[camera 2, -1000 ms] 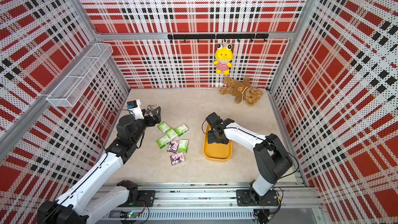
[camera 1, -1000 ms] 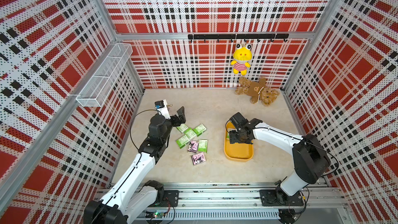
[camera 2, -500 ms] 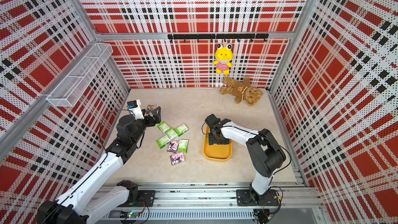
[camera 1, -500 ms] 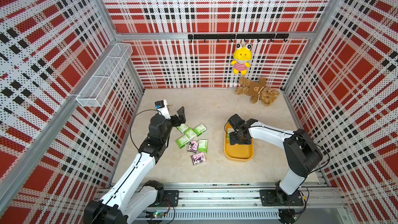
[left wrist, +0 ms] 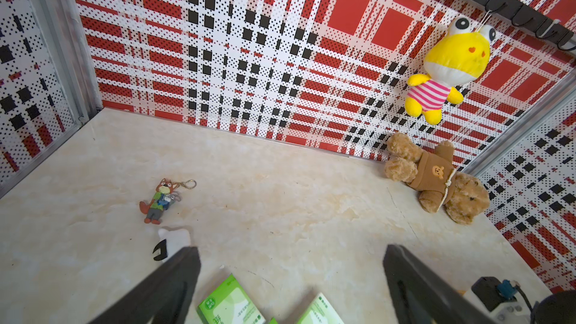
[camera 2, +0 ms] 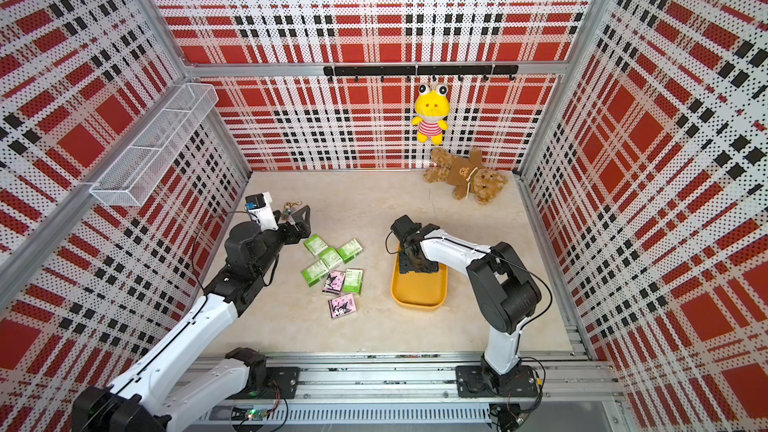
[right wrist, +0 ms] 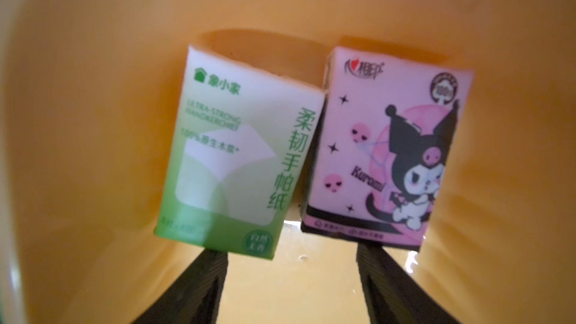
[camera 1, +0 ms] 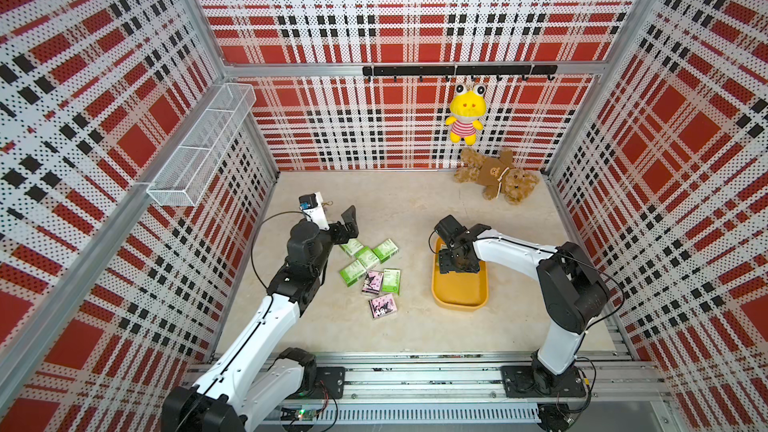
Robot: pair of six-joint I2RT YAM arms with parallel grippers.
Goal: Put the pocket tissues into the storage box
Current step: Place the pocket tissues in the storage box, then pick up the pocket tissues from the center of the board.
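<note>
Swinging its elbow in toward the middle since a second ago, the right arm (camera 1: 511,253) keeps its wrist over the far end of the box (camera 1: 459,302). The left arm (camera 1: 266,326) and the loose tissues lie as before.

The right fingers (right wrist: 199,285) stand spread and grasp nothing. Their tips reach the edges of two tissues lying flat in the box, though I cannot tell whether they touch. These are one green packet (right wrist: 230,157) and one pink packet (right wrist: 383,151), side by side and meeting at a corner.

The left fingers (left wrist: 168,285) are released too, above the far left of the pile on the table (camera 1: 415,209), left of the box. That pile counts seven: five loose green packets (camera 1: 352,274) and two loose pink packets (camera 1: 383,306).

Nine tissues in all: six green and three pink, two in the box and seven outside.

One teddy bear (camera 1: 494,174) lies far right, one frog toy (camera 1: 466,118) hangs above it, one keychain (left wrist: 160,201) lies far left, and one wire basket (camera 1: 199,147) hangs on the left wall.
</note>
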